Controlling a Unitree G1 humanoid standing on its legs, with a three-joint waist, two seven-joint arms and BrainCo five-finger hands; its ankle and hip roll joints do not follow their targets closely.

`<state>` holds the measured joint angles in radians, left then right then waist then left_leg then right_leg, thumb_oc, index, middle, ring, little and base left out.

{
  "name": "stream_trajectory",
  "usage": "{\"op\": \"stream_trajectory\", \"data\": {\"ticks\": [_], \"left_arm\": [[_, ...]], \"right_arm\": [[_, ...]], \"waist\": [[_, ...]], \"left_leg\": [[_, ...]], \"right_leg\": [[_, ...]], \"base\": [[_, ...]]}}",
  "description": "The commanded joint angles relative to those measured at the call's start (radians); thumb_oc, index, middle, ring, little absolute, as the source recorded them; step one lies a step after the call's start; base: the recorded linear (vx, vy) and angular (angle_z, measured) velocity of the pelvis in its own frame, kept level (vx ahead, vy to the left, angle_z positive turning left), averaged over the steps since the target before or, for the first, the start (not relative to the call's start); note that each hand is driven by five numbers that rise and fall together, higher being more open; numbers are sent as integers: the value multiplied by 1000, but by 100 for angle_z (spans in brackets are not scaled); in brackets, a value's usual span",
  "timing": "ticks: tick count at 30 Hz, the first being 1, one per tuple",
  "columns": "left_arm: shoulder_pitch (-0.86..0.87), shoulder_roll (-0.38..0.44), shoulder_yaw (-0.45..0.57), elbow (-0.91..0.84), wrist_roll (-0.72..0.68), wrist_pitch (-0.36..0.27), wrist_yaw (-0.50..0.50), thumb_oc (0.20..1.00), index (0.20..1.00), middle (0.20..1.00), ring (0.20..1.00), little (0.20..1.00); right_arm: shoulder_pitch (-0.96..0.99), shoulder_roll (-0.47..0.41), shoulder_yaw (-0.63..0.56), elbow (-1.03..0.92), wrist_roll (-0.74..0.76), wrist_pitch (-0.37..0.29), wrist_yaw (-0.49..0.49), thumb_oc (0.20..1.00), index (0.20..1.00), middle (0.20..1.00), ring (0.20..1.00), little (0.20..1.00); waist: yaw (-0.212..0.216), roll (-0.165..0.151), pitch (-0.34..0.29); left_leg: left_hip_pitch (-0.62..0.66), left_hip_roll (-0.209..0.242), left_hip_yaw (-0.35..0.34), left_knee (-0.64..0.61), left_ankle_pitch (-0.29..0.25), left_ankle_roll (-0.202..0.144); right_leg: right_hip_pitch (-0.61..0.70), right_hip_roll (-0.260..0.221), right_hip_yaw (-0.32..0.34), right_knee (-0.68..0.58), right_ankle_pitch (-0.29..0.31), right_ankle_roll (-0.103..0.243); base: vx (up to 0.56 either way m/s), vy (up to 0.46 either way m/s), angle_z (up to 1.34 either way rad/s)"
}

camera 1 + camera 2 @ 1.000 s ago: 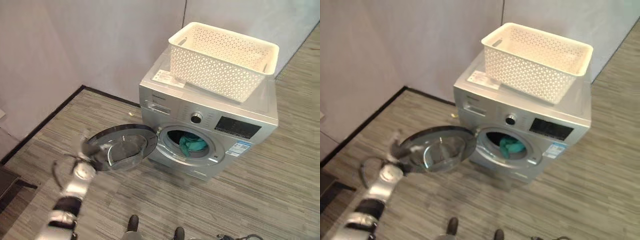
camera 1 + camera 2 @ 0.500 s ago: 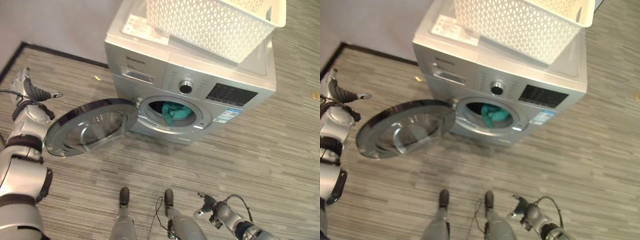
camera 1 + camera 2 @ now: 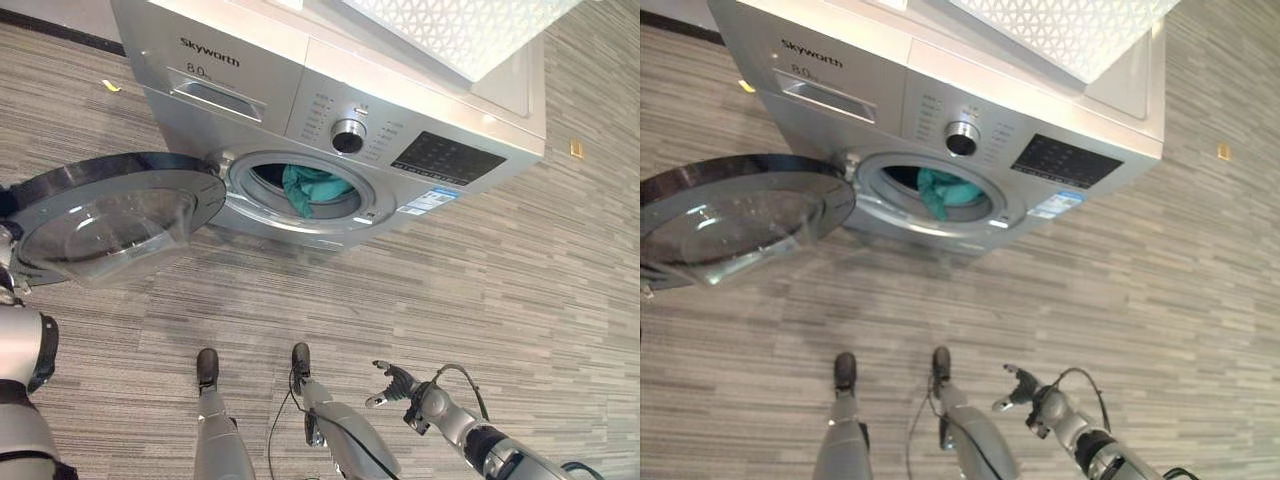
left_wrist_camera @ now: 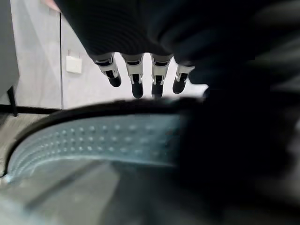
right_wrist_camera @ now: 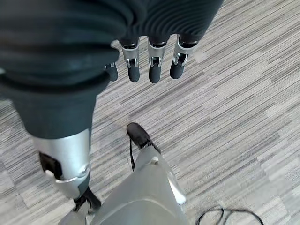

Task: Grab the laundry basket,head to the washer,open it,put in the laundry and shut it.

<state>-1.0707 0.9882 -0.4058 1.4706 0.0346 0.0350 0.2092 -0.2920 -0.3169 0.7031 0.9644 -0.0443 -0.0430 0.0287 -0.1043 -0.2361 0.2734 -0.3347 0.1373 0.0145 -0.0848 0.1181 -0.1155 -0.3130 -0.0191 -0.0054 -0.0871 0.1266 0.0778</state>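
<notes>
Left eye view: one silver front-loading washing machine (image 3: 400, 110) occupies the 12 o'clock region. One white perforated plastic laundry basket (image 3: 470, 25) rests on its top. One round glass-and-chrome washer door (image 3: 105, 215) stands swung fully open toward 9 o'clock, hinged at the drum opening. One teal cloth (image 3: 310, 187) lies inside the drum, just behind the opening's rim. One small yellow scrap (image 3: 110, 86) lies on the grey striped plank floor (image 3: 520, 280) at 10 o'clock, beside the machine. The right hand (image 3: 400, 383) hangs at 5 o'clock, fingers loosely spread, holding nothing, well apart from the machine. Open floor extends from 3 to 6 o'clock.

Right eye view: same layout; the door's far edge meets the picture's border at 9 o'clock.

Left wrist view: the left hand (image 4: 140, 75) shows its fingers straight, side by side, tips just above the door's dark rim (image 4: 117, 108); contact cannot be confirmed. One white wall plate (image 4: 73, 64) sits on the wall behind.

Right wrist view: the right hand's fingers are straight, slightly parted, over bare floor, touching nothing.
</notes>
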Motion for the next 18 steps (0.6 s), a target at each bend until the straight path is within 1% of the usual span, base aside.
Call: {"op": "stream_trajectory", "data": {"ticks": [1,2,3,4,6,8,9,10,11,13,14,15,16,17,18], "left_arm": [[148,-95,-14,105,92,54,-156,1000,1000,1000,1000,1000],[150,-95,-13,104,92,54,-156,1000,1000,1000,1000,1000],[274,-179,13,77,131,65,-175,1000,1000,1000,1000,1000],[276,-179,14,77,131,65,-175,1000,1000,1000,1000,1000],[350,-251,18,47,151,61,-169,1000,1000,1000,1000,1000],[414,-349,19,19,156,55,-161,1000,1000,1000,1000,1000],[469,-412,15,-3,147,42,-156,1000,1000,1000,1000,1000],[491,-442,11,-16,147,34,-153,1000,1000,1000,1000,1000],[491,-442,11,-16,147,34,-153,1000,1000,1000,1000,1000],[535,-502,-18,-54,169,13,-151,1000,1000,1000,1000,1000],[535,-502,-18,-54,169,13,-151,1000,1000,1000,1000,1000],[559,-543,-26,-76,171,0,-140,1000,1000,1000,1000,1000],[575,-623,-42,-111,149,-20,-113,1000,1000,1000,1000,1000],[575,-660,-55,-129,136,-30,-106,1000,1000,1000,1000,1000],[566,-741,-128,-191,149,-60,-91,1000,1000,1000,1000,1000]], "right_arm": [[3,-12,25,24,-21,13,22,1000,1000,1000,1000,1000],[4,-12,26,24,-21,13,22,1000,1000,1000,1000,1000],[25,-25,30,-12,-50,17,36,1000,1000,1000,1000,1000],[26,-26,31,-13,-50,17,36,1000,1000,1000,1000,1000],[38,-41,15,-24,-70,17,42,1000,1000,1000,1000,1000],[50,-53,-5,-21,-91,17,40,1000,1000,1000,1000,1000],[60,-57,-25,-11,-108,20,39,1000,1000,1000,1000,1000],[65,-59,-32,-3,-120,21,39,1000,1000,1000,1000,1000],[64,-59,-32,-3,-120,21,40,1000,1000,1000,1000,1000],[69,-64,-47,9,-137,21,37,1000,1000,1000,1000,1000],[69,-64,-47,9,-137,21,37,1000,1000,1000,1000,1000],[71,-61,-57,20,-143,20,31,1000,1000,1000,1000,1000],[74,-50,-75,53,-144,17,18,1000,1000,1000,1000,1000],[79,-43,-79,66,-143,16,14,1000,1000,1000,1000,1000],[85,-37,-93,106,-142,12,0,1000,1000,1000,1000,1000]], "waist": [[-10,-15,-54],[-10,-15,-55],[-11,3,-76],[-10,3,-76],[-11,22,-93],[-9,46,-109],[-11,70,-132],[-13,81,-141],[-13,81,-143],[-19,102,-160],[-19,102,-161],[-22,112,-168],[-27,125,-176],[-29,132,-181],[-35,148,-187]], "left_leg": [[-5,-9,-15,81,-105,60],[-4,-9,-15,80,-105,60],[45,-8,4,55,-112,61],[47,-8,5,54,-112,61],[78,-14,16,32,-109,60],[111,-18,25,14,-109,60],[136,-21,34,4,-112,59],[153,-21,40,2,-118,59],[150,-22,40,1,-115,59],[176,-22,55,-2,-120,59],[175,-22,55,-2,-120,59],[190,-21,65,-2,-123,59],[209,-23,77,-2,-125,61],[215,-23,81,-2,-126,60],[224,-24,86,-2,-128,60]], "right_leg": [[10,-39,67,8,-42,65],[10,-39,68,8,-42,65],[29,-40,74,9,-53,62],[30,-39,74,9,-53,62],[44,-42,77,11,-62,60],[59,-43,80,15,-72,58],[73,-44,82,17,-79,57],[85,-44,85,19,-84,56],[81,-44,85,19,-82,56],[94,-44,99,21,-88,57],[93,-44,99,21,-88,57],[99,-43,105,23,-92,56],[112,-41,117,26,-99,55],[116,-41,121,26,-101,53],[130,-44,117,22,-107,54]], "base": [[54,-1,-23],[109,36,-21],[85,34,-9],[125,37,-5],[83,21,-21],[116,17,-9],[155,14,2],[115,15,-1],[67,12,-9],[52,2,-18],[58,-2,-18],[63,-19,-18],[76,-21,-17],[64,-49,-33],[28,-30,-33]]}}
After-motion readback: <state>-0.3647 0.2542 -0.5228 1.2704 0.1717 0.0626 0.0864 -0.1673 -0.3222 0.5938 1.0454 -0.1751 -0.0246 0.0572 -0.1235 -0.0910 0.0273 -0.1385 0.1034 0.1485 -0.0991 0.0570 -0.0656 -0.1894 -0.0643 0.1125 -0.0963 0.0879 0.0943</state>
